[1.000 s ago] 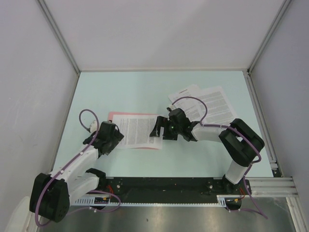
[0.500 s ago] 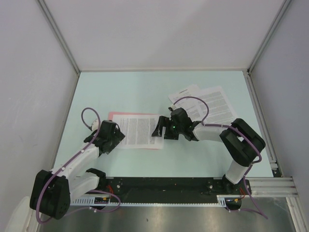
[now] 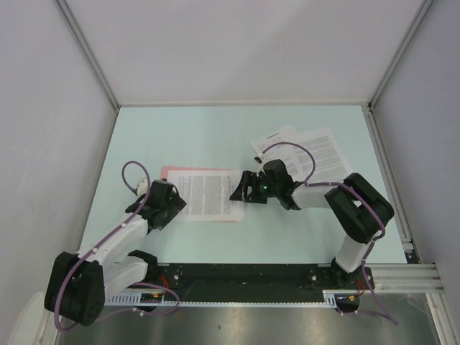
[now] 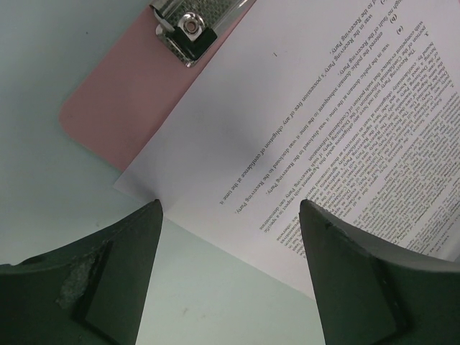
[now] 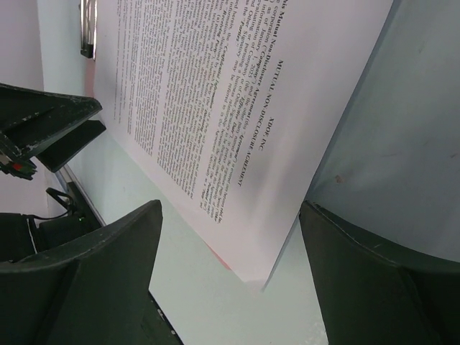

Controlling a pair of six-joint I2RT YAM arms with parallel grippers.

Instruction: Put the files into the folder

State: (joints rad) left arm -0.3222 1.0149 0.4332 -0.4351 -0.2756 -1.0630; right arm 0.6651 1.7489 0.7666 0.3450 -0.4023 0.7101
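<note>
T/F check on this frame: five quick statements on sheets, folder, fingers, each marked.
1. A printed sheet lies on the pink folder. True.
2. The left fingers clamp that sheet. False: they stand open with nothing between them.
3. More loose sheets lie on the table to the right, off the folder. True.
4. The folder's clip is blue plastic. False: it is shiny metal.
5. The right fingers hold a sheet up in the air. False: they are open over the flat sheet's edge.

the folder [image 4: 122, 93] is pink with a silver clip [image 4: 190, 27]. the files [image 4: 287, 144] are white, densely printed in black.
</note>
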